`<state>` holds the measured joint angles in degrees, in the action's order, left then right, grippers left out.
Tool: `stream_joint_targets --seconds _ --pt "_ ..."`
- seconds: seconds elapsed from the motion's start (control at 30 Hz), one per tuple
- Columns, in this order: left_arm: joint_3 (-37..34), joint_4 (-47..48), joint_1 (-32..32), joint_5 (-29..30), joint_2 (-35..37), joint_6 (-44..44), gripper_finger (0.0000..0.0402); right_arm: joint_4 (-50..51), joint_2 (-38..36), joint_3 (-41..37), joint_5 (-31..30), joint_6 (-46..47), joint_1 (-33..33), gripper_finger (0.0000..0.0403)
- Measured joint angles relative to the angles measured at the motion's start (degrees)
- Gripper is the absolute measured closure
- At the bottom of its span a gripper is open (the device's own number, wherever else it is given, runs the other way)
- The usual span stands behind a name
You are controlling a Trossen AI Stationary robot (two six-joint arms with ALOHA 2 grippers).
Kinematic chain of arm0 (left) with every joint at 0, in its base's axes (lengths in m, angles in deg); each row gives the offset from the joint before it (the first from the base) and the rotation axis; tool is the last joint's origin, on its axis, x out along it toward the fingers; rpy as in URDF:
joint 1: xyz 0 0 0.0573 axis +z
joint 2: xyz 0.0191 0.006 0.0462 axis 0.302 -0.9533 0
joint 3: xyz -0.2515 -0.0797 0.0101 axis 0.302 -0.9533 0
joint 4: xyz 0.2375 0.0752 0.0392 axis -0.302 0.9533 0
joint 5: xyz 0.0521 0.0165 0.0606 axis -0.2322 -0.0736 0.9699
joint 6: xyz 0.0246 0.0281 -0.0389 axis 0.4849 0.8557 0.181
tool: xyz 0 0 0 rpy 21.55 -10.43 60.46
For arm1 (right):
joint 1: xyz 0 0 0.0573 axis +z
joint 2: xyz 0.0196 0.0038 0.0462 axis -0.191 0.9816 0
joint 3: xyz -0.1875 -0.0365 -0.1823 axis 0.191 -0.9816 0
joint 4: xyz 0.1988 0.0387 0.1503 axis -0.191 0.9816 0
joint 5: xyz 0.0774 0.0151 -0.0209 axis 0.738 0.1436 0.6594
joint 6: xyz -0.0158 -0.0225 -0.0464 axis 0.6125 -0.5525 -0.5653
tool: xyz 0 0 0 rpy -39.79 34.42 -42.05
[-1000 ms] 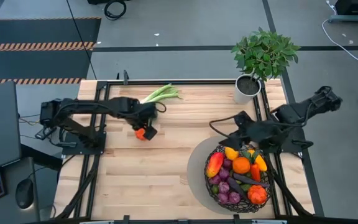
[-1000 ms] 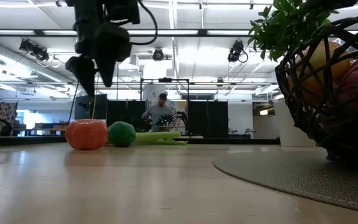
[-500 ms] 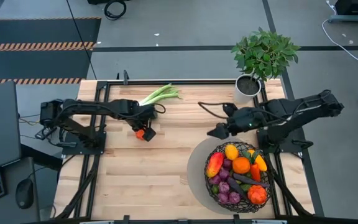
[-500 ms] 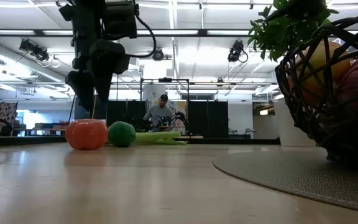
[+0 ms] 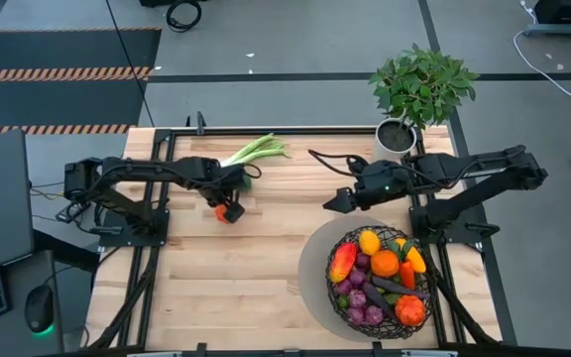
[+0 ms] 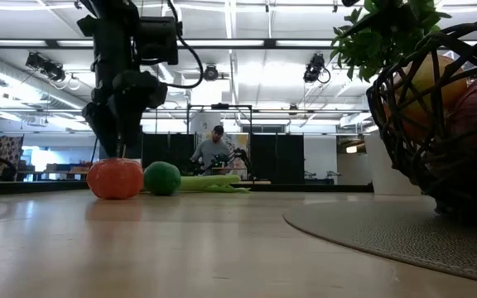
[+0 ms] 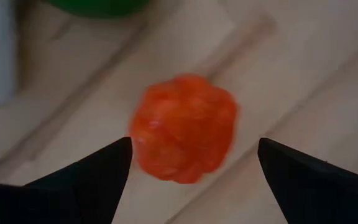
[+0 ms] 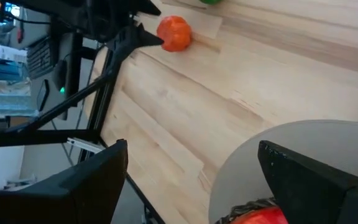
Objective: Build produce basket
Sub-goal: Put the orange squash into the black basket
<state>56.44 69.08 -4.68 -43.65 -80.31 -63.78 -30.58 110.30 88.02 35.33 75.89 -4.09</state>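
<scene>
A small orange pumpkin rests on the wood table beside a lime, with a green-white leek lying just beyond them. My left gripper hangs open right over the pumpkin, one finger on each side and not touching it. The dark wire basket, heaped with produce, stands on a round grey mat at the near right. My right gripper is open and empty, hovering just beyond the mat's far edge.
A white pot with a leafy plant stands at the far right corner. Bare wood stretches between the pumpkin and the basket. In the low view, a person is far back in the room.
My left gripper has come down toward the pumpkin, still open. My right arm has swung away from above the basket toward the table's left and far side, its open gripper now past the mat's edge.
</scene>
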Motion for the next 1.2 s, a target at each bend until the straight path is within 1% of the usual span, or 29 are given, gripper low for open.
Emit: stream_joint_targets --seconds 0.1,0.2,0.27,0.4,0.47,0.57,0.6,0.8,1.0,1.2 --pt "0.0 1.7 0.6 1.5 0.0 0.0 0.0047 0.0 0.8 0.0 1.3 -0.5 -0.8 0.0040" --pt "0.0 1.6 0.8 1.9 0.0 0.2 0.0046 -0.6 1.6 0.0 3.2 -1.7 -1.6 0.0040" --pt "0.0 1.5 0.8 3.2 -0.1 0.6 0.0046 -0.7 2.2 0.0 4.7 -2.6 -2.2 0.0040" --pt "0.0 1.2 0.8 4.4 -1.5 0.8 0.0046 -2.3 2.9 0.0 6.5 -3.5 -2.9 0.0040" --pt "0.0 0.6 0.8 3.1 -2.6 0.8 0.0046 -2.8 3.2 0.0 7.1 -3.7 -3.1 0.0040" --pt "0.0 -1.1 0.9 -2.5 -4.6 0.1 0.0046 -2.8 3.3 0.0 7.5 -3.8 -3.1 0.0040" --pt "0.1 -1.2 0.8 -3.2 -5.4 0.0 0.0046 -2.8 3.3 0.0 7.5 -3.8 -3.1 0.0040" --pt "0.3 -1.8 0.5 -4.2 -8.4 0.0 0.0046 -2.8 3.3 0.0 8.9 -3.8 -3.1 0.0040" --pt "0.3 -2.9 0.1 -3.6 -8.6 0.2 0.0046 -2.8 3.3 0.0 9.0 -3.8 -3.1 0.0040" --pt "0.8 -2.6 -0.3 -5.7 -8.0 -0.4 0.0051 -2.8 3.3 0.0 9.0 -4.5 -3.1 0.0040"
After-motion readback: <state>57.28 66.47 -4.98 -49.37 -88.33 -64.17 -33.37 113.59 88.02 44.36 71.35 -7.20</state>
